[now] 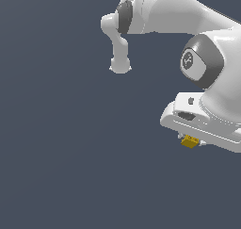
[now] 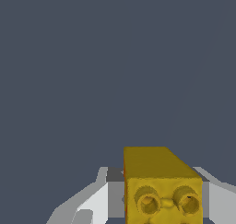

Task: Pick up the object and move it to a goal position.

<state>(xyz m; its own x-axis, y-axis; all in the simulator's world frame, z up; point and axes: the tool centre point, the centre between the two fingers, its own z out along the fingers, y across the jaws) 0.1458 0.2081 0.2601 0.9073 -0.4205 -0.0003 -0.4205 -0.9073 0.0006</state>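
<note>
The object is a small yellow-orange block [image 1: 189, 141] with round raised marks on one face. In the exterior view it sits tucked under the white hand of my arm, at the exterior view's right. In the wrist view the block [image 2: 159, 186] fills the space between my two white fingers [image 2: 94, 200]. My gripper [image 2: 156, 200] is shut on it. In the exterior view the fingers are mostly hidden by the hand, and my gripper [image 1: 190, 141] shows only where it holds the block. No goal marker shows in either view.
The white arm links [image 1: 155, 11] and a grey-capped joint [image 1: 202, 61] fill the upper right of the exterior view. Everything else is a plain dark blue-grey background [image 1: 70, 152] with no visible edges.
</note>
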